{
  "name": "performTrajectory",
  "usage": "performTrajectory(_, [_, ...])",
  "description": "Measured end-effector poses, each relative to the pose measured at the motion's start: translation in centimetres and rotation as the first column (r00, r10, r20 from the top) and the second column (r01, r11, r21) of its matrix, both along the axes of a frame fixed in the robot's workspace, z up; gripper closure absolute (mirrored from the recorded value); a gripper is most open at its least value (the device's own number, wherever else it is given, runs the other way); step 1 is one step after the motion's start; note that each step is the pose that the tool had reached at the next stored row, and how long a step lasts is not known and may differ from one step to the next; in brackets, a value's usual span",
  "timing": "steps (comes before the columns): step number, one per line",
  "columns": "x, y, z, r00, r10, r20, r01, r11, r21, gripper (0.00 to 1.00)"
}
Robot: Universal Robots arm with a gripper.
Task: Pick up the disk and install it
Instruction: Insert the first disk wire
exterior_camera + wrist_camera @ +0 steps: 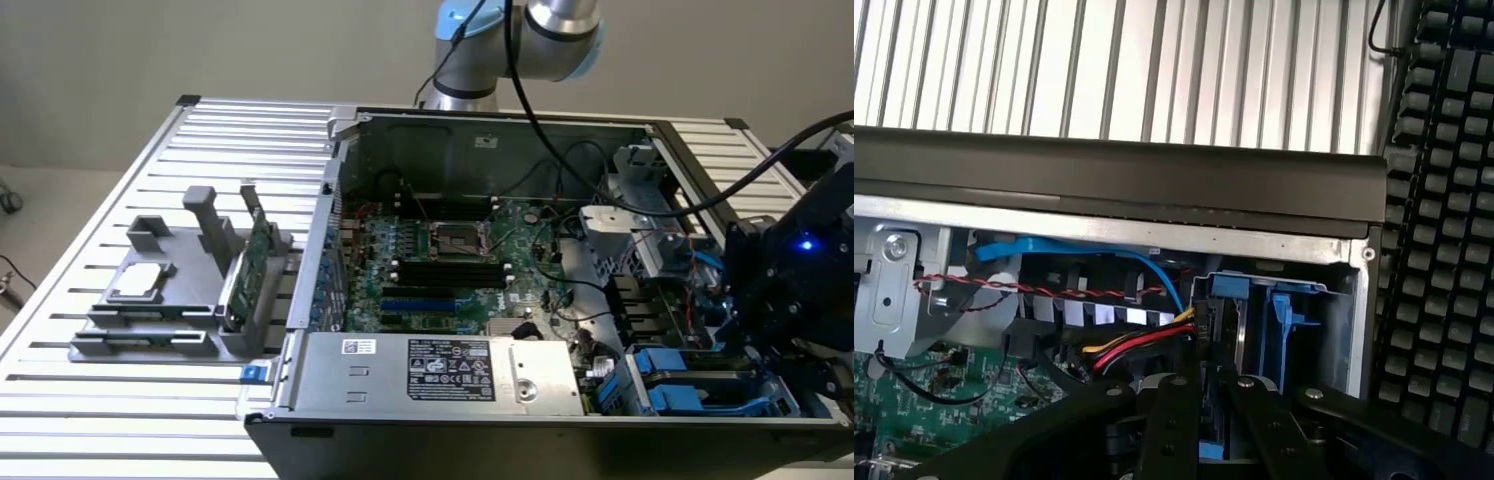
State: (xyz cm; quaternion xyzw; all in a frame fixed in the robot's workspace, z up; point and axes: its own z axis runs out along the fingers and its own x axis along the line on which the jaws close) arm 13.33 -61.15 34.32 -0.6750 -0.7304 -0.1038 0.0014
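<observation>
In the wrist view the gripper (1204, 400) is seen with its two black fingers (1166, 420) drawn close together over the drive bay of an open computer case (1154, 180). Between them a narrow dark edge with a strip of blue is clamped: this is taken to be the disk (1212, 330), held on edge, with its blue plastic rail showing just beyond the fingertips. The jaws are nearly closed, gripping the disk by its thin sides. The disk's long axis appears to run down into the bay, away from the wrist, though most of its body is hidden by the fingers. Just beside it a blue bay bracket (1286, 320) stands upright, and a bundle of red, yellow and black wires (1139, 348) reaches the disk's near corner. A blue cable (1084, 250) is draped across behind.

In the exterior view the gripper (787, 330) is placed low at the case's front corner, on the exterior view's right, above blue drive carriers (674, 385). A silver power supply (441, 372) lies nearer the middle, with the green motherboard (441, 255) behind it. Farther off, on the exterior view's left, a grey parts stand (180, 300) rests on the slatted table (80, 400), carrying a green circuit card (254, 260) on edge.
</observation>
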Motion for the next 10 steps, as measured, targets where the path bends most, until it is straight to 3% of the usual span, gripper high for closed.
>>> performTrajectory(2, [0.00,0.13,0.00,0.9996,-0.002,-0.0269,0.002,1.0000,0.0000,0.84])
performTrajectory(4, [0.00,0.24,0.00,0.9990,-0.007,-0.0452,0.007,1.0000,-0.0002,0.84])
performTrajectory(7, [0.00,0.45,0.00,0.9979,-0.014,-0.0634,0.014,0.9999,-0.0003,0.84])
performTrajectory(9, [-0.01,0.62,0.00,0.9974,-0.016,-0.0705,0.016,0.9999,-0.0007,0.84])
performTrajectory(10, [-0.01,0.70,0.00,0.9973,-0.018,-0.0710,0.017,0.9998,-0.0013,0.84])
